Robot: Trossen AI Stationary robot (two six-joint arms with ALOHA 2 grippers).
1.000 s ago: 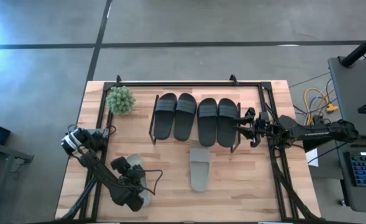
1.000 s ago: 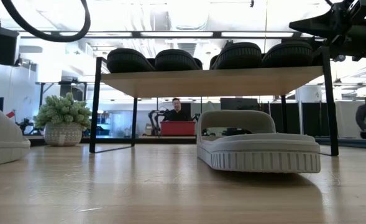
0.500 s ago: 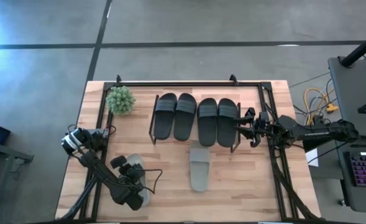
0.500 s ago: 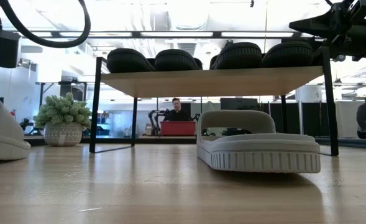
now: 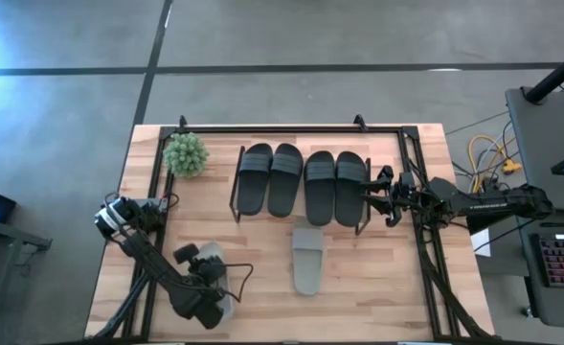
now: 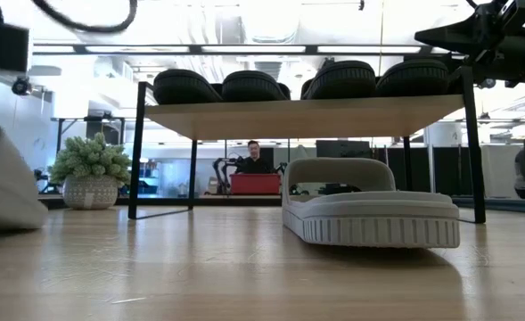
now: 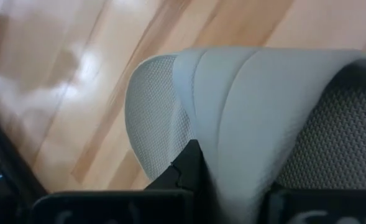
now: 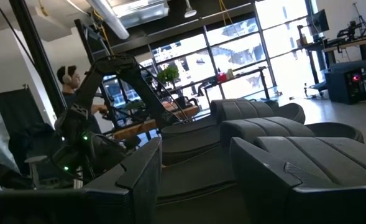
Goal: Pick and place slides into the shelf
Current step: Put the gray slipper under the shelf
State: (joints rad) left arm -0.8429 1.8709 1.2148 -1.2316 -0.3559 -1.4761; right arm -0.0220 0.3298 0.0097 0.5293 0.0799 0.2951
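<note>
Four black slides (image 5: 301,182) lie side by side on the shelf (image 5: 236,196) at the table's middle far side. One pale slide (image 5: 308,259) lies flat on the table in front of the shelf. A second pale slide (image 5: 220,287) lies near the table's near left corner, and my left gripper (image 5: 202,273) is shut on it from above. In the low view this slide (image 6: 4,187) shows at the left. My right gripper (image 5: 372,192) hangs open beside the shelf's right end, level with the black slides (image 8: 282,155). My left gripper pinches the wide strap (image 7: 238,137) of the pale slide between its two fingers; one dark finger (image 7: 186,168) shows against the strap's edge. The fingers come from above, slanting down. Whether the slide's sole (image 6: 8,218) still touches the table, I cannot tell.
A potted plant (image 5: 185,153) stands at the far left, beside the shelf. Black frame rails (image 5: 291,127) edge the table. Bare wood lies between the two pale slides. A person (image 6: 253,156) sits in the room behind the table.
My left gripper has gone a little toward the table's near edge over the pale slide. In the low view that slide's visible end has risen and stands taller than before. My right arm has kept still.
</note>
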